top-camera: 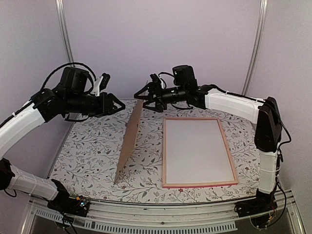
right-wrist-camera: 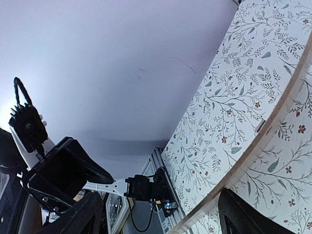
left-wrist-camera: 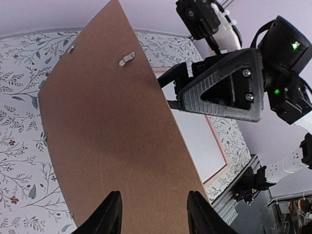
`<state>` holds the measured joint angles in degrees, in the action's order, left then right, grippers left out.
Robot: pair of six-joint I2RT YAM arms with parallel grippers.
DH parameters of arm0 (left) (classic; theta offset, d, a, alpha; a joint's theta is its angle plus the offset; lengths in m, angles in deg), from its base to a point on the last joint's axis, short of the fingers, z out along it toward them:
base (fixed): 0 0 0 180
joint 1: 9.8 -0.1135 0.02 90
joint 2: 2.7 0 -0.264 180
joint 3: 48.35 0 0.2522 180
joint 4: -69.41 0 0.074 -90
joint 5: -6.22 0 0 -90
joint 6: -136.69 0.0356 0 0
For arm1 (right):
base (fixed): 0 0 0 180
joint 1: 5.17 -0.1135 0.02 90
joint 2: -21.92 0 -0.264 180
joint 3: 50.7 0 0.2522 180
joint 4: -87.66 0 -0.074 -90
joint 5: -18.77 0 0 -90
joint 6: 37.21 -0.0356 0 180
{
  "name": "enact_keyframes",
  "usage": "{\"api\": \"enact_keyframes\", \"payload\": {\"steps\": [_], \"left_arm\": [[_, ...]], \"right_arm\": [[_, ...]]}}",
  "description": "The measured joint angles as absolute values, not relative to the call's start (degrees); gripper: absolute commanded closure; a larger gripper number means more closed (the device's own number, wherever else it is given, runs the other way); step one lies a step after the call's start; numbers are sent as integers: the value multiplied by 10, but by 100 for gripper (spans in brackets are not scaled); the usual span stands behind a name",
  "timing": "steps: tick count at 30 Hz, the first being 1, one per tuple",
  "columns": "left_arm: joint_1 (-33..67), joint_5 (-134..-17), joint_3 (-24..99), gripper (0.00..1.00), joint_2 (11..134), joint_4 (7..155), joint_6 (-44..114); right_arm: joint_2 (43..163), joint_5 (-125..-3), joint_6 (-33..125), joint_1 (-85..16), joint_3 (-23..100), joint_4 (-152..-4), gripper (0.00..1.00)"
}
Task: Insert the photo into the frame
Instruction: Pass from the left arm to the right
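Brown hardboard backing panel [top-camera: 127,141], from above, stands on edge left of the flat thin-railed pink rectangular frame [top-camera: 199,185]. The frame shows only a white sheet [top-camera: 195,151]; photo unseen, so loading unconfirmed, backing not yet fitted. Left wrist: left gripper [left-wrist-camera: 153,195] part-open facing the panel, holding nothing. Right wrist: right gripper [right-wrist-camera: 161,197] spread wide astride the panel's edge, nothing clamped.

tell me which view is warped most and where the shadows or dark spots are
Left wrist: a soft shadow band crosses the brown board; the claw fingers at the bottom are near-black silhouettes. Right wrist: most warped, the board's straight edge bows into a curve. Top view: even soft light, no hard glare, the white panel in the frame looks flat.
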<state>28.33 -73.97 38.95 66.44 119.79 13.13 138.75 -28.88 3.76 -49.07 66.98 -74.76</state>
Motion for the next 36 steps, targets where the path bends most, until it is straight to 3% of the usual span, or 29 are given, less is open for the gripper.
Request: {"api": "enact_keyframes", "payload": {"steps": [7, 10, 14, 25, 36], "left_arm": [[284, -744, 385, 52, 645, 1192, 130], [284, -754, 385, 52, 639, 1192, 132], [284, -765, 383, 52, 638, 1192, 136], [282, -792, 346, 52, 625, 1193, 146], [221, -779, 235, 51, 621, 1145, 150]], "right_arm": [[1406, -318, 41, -490, 670, -708, 27], [1406, -342, 59, -490, 669, -678, 40], [1407, -367, 88, -490, 668, -648, 66], [1429, -400, 131, -486, 627, -628, 99], [1387, -348, 96, -449, 467, -727, 100]]}}
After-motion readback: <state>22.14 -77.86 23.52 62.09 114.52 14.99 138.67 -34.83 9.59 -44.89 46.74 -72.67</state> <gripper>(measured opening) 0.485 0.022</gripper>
